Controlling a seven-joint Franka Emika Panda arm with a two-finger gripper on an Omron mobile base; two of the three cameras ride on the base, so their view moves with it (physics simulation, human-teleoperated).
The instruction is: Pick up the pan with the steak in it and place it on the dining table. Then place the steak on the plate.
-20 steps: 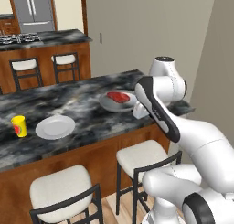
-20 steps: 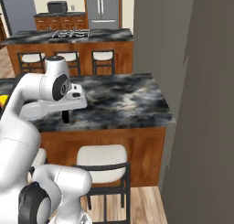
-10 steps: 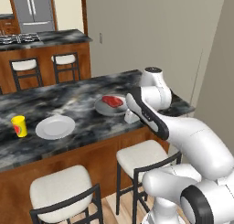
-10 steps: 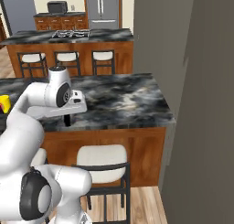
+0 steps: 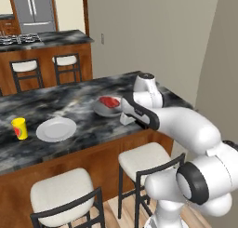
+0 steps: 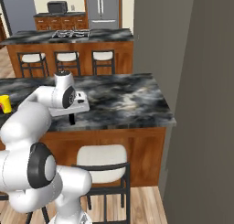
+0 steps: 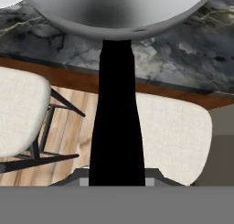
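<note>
The gripper (image 7: 117,179) is clamping tight on the black handle of the pan (image 7: 114,10), which is sitting over the near edge of the dining table (image 5: 83,134), carrying the steak (image 5: 109,102); farther left, the plate (image 5: 56,129) is lying flat.

No legible text or labels anywhere.
</note>
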